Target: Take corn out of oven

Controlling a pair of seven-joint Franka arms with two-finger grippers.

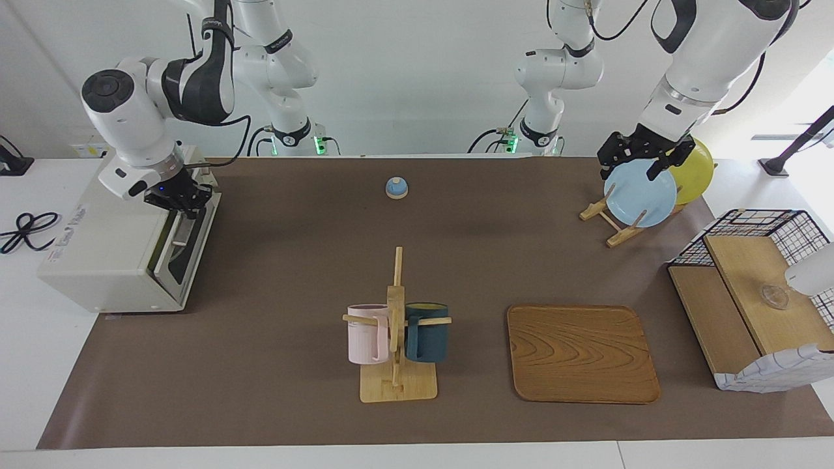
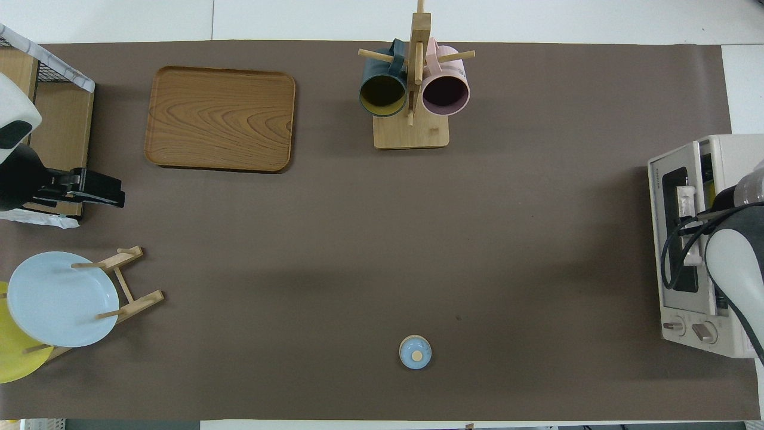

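Note:
The cream-white oven [image 1: 107, 254] stands at the right arm's end of the table; it also shows in the overhead view [image 2: 686, 179]. Its dark glass door [image 1: 186, 251] is tilted a little open at the top. My right gripper [image 1: 184, 198] is at the door's top edge, shut on the bar handle; in the overhead view the arm covers it. A thin yellow sliver [image 2: 708, 179] shows in the gap inside the oven; the corn is otherwise hidden. My left gripper [image 1: 642, 161] is open and empty, raised near the plate rack, and waits.
A blue plate [image 1: 640, 195] and a yellow plate [image 1: 694, 170] stand in a wooden rack. A wire basket with wooden boards [image 1: 749, 306], a wooden tray [image 1: 581, 353], a mug tree with two mugs [image 1: 397, 332] and a small blue bell [image 1: 397, 187] are on the brown mat.

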